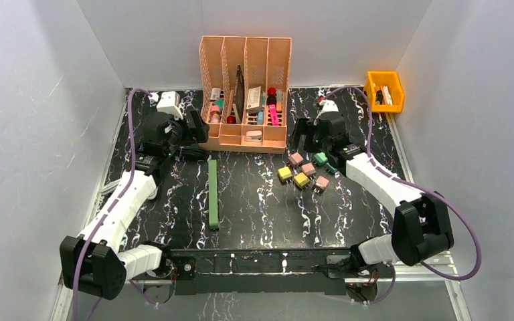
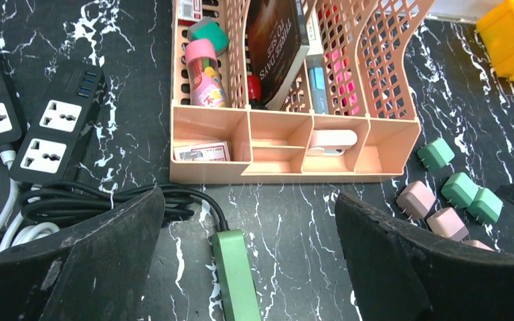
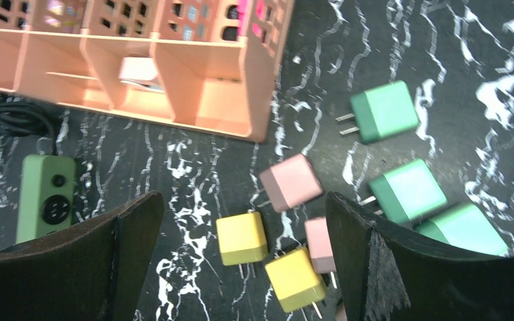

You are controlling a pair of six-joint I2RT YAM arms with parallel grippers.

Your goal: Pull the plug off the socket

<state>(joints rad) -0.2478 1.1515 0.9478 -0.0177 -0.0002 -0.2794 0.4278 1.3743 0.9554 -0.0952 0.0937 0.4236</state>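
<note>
Found the long green plastic socket strip (image 1: 213,194) lying flat on the black, white-veined marbled table (image 1: 261,214), left of centre, running lengthwise away from the arm bases. Saw its far end just short of the peach-coloured lattice plastic desk organizer (image 1: 211,63), with a black cable (image 2: 194,200) leaving that end and bundled off to the left.

Saw loose cube-shaped plastic plugs (image 1: 308,169) lying in a cluster on the table, right of the strip and well apart from it: yellow plugs (image 3: 241,238), pink plugs (image 3: 291,182) and green plugs (image 3: 383,110), metal prongs bare on several.

Noted the left gripper (image 2: 247,197) hovering above the strip's far end, fingers released and spread wide, grasping nothing. Noted the right gripper (image 3: 241,200) hanging over the plug cluster, fingers likewise spread apart and empty, with yellow and pink cubes showing between them.

Spotted two black multi-outlet power strips (image 2: 60,130) side by side left of the organizer, with a white cord (image 2: 0,221) beside them. Spotted a small yellow plastic bin (image 1: 375,83) at the far right corner.
</note>
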